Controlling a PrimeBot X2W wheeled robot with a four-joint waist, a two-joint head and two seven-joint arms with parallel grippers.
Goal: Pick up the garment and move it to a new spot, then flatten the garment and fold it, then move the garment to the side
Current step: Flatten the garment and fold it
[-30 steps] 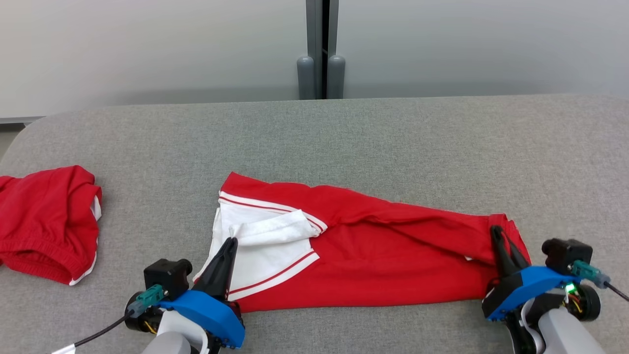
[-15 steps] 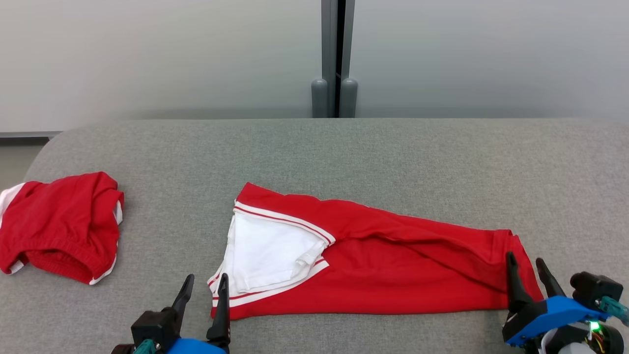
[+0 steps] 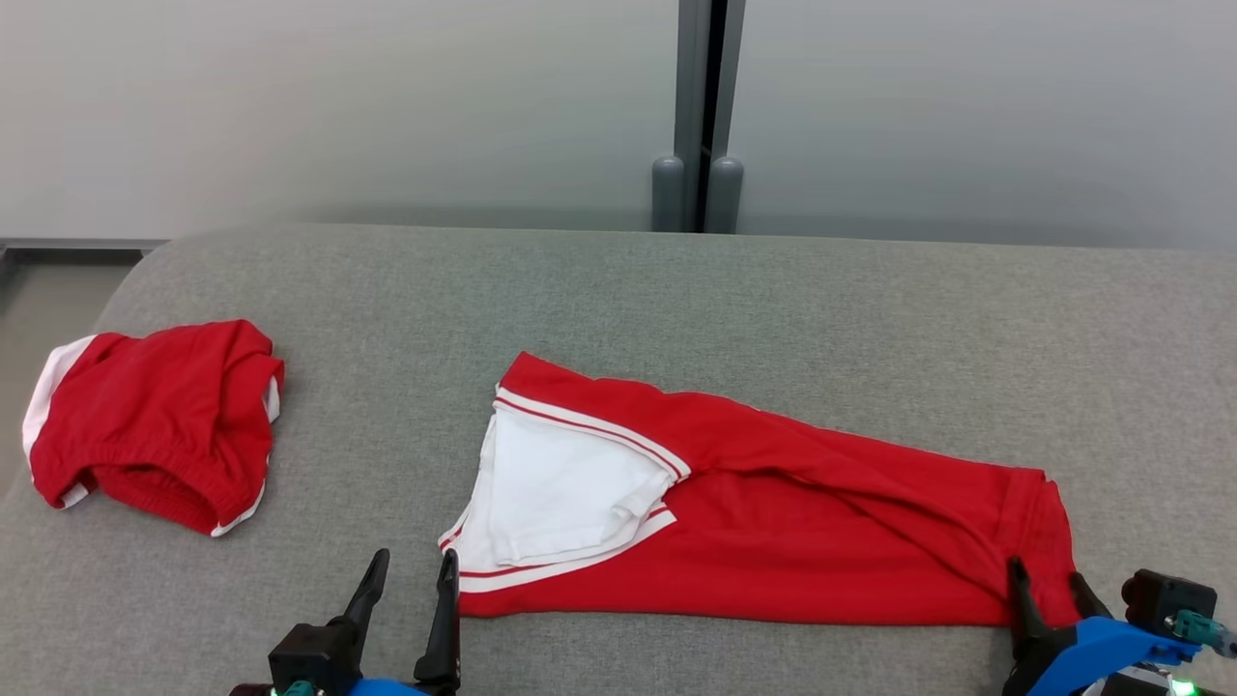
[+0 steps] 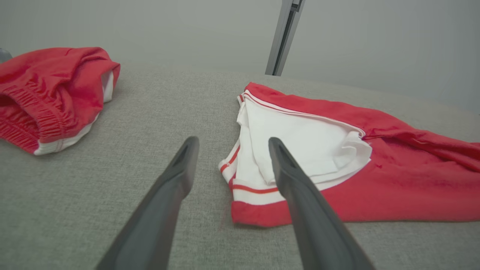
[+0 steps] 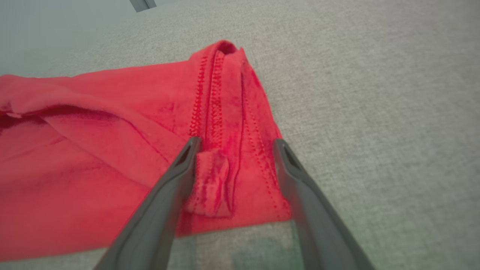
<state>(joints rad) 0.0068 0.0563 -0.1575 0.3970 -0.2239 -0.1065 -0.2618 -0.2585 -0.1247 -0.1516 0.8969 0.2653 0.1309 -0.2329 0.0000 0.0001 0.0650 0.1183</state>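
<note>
We see garment (image 3: 773,522) folded lengthwise, lying along tabletop (image 3: 676,290) front edge. Left claw (image 3: 416,559): fingers apart, just beside white-trimmed end. Right claw (image 3: 1044,572): fingers apart over red hem, gripping nothing. We judge: spread claws leave fold undisturbed, flat.

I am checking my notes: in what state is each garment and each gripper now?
Long garment: stretched out, creased, white part showing at its left end.
Bunched garment: crumpled, lying apart at left.
Left gripper: fingers open, holding nothing.
Right gripper: open, astride the long garment's end.
</note>
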